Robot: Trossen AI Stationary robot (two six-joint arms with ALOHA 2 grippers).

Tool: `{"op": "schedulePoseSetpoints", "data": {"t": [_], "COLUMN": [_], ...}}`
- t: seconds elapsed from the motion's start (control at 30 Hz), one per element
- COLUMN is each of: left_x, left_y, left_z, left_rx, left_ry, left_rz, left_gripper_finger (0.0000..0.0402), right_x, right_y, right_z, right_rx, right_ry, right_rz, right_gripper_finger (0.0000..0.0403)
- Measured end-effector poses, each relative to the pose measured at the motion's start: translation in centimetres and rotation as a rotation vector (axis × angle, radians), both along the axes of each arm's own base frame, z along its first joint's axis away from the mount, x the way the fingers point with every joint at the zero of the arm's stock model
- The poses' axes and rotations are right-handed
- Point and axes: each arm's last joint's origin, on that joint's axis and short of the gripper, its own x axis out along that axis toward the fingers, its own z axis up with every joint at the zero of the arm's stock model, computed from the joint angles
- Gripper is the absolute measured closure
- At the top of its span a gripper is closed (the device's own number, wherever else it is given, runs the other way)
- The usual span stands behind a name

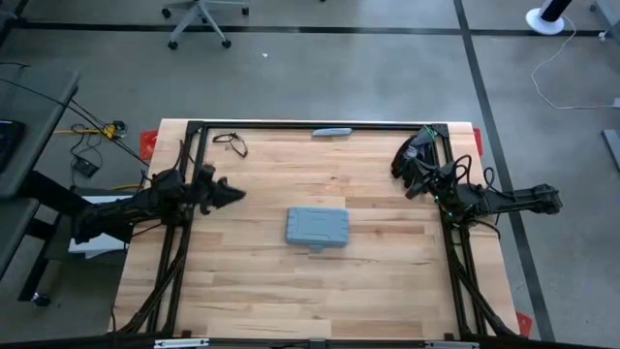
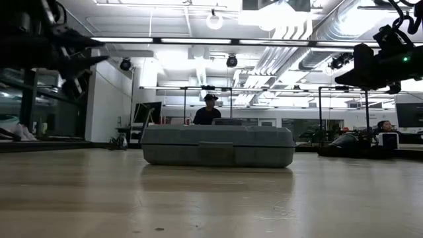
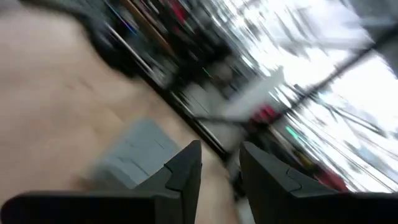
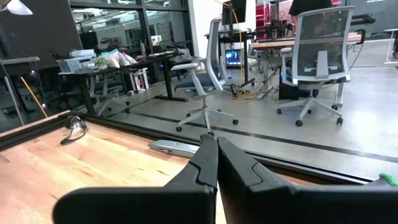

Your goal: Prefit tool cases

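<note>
The closed tool case (image 1: 317, 227) is lying flat mid-tabletop, its long axis running toward the left and right edges. The left claw (image 1: 235, 194), fingers slightly spread, is hovering nearer it, the case lying rightward and nearward. The right claw (image 1: 405, 167), fingers pressed together, is waiting by the far right corner.

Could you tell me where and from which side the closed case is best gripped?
Probably from above, across the short width of the case: it lies flat and shut mid-table, long side left to right. Its small tab on the near edge looks too slight. The left gripper is nearest, jaws slightly apart; the right gripper waits at the far right.
</note>
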Motion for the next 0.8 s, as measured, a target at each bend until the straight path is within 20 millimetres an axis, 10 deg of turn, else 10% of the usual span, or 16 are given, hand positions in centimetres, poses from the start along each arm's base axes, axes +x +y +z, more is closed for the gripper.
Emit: {"op": "schedulePoseSetpoints", "data": {"t": [0.8], "left_x": [-0.06], "left_y": [0.46], "left_z": [0.02], "left_rx": [0.082], "left_ry": [0.009], "left_rz": [0.164], "left_gripper_finger": [0.0300], "right_x": [0.00], "right_y": [0.00], "right_z": [0.00], "right_rx": [-0.001], "right_ry": [0.001], "right_rz": [0.000], "right_gripper_finger": [0.0403]}}
